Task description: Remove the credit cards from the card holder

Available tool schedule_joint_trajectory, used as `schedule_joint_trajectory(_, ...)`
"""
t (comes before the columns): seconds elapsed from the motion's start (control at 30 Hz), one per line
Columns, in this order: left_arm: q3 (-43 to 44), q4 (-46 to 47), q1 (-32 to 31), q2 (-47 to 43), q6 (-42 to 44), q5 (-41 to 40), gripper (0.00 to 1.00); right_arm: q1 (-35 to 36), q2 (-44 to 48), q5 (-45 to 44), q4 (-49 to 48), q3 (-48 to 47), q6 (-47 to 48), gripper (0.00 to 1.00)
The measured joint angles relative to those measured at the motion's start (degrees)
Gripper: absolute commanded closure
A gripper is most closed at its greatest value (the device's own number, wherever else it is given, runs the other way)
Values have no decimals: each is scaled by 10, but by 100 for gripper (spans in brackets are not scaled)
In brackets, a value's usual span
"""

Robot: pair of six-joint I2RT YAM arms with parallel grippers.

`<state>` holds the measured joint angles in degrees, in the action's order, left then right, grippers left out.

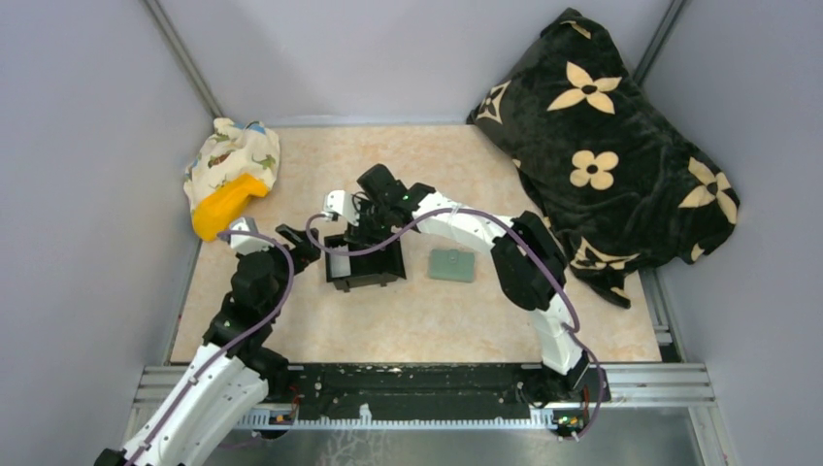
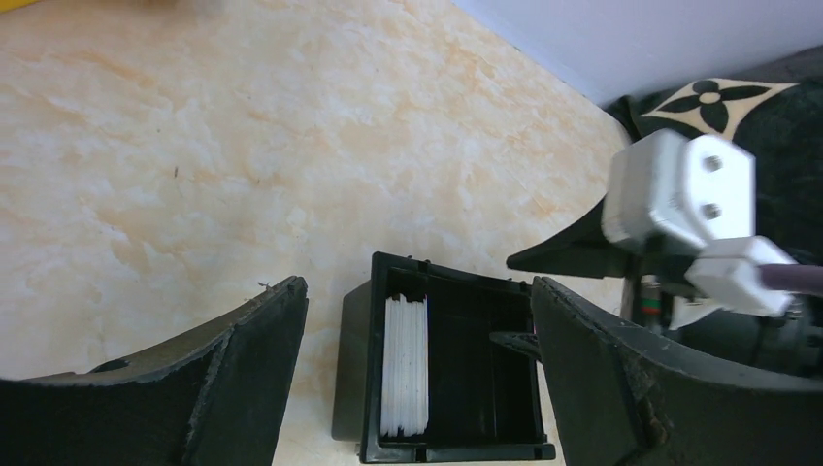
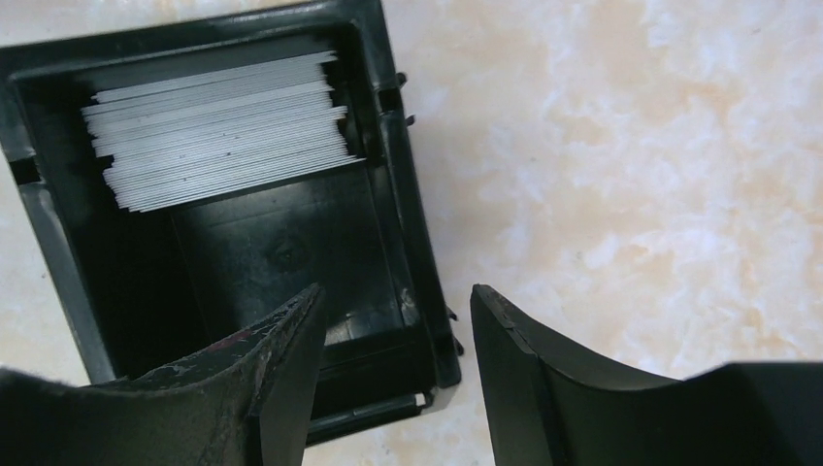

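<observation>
The card holder (image 1: 451, 264), a small sage-green wallet, lies flat on the table right of a black plastic box (image 1: 374, 280). No credit cards show on or beside it. The box (image 2: 354, 359) holds an upright stack of thin white cards (image 2: 406, 364) along one wall. My left gripper (image 2: 415, 286) is open at the box's left side, and the box lies ahead between its fingers. My right gripper (image 3: 396, 289) is open above the box (image 3: 408, 194), one finger over the inside and one outside its wall. The white stack (image 3: 223, 131) sits at the box's other end. Neither gripper holds anything.
A black blanket with cream flowers (image 1: 602, 146) fills the back right corner. A patterned cloth (image 1: 233, 155) and a yellow object (image 1: 223, 204) lie at the back left. Grey walls close in the table. The right arm's white link (image 2: 679, 184) hangs beside my left gripper.
</observation>
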<state>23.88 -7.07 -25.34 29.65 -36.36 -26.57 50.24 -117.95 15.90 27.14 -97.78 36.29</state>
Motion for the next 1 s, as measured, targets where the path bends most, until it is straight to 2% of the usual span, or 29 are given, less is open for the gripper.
schedule_joint_trajectory(0.13,0,-16,0,-19,0,-11,9,0,-22,5,12,-2,10,44)
schedule_joint_trajectory(0.33,-2,-27,0,-20,0,-15,9,0,-35,8,17,-18,12,52)
schedule_joint_trajectory(0.43,-2,-30,0,-20,0,-16,9,0,-39,9,17,-28,12,64)
schedule_joint_trajectory(0.57,-2,-32,0,-19,0,-16,9,0,-42,9,15,-35,12,65)
schedule_joint_trajectory(0.63,-2,-33,0,-17,0,-16,9,-1,-42,8,15,-35,11,76)
schedule_joint_trajectory(0.7,-2,-33,0,-16,0,-16,9,-2,-43,7,13,-35,12,82)
schedule_joint_trajectory(0.8,-2,-33,0,-12,0,-16,9,-5,-43,9,12,-36,11,80)
schedule_joint_trajectory(0.9,-2,-33,0,-10,1,-16,9,-8,-43,10,12,-36,10,71)
schedule_joint_trajectory(1.0,-2,-33,0,-10,1,-16,9,-9,-46,10,12,-36,10,70)
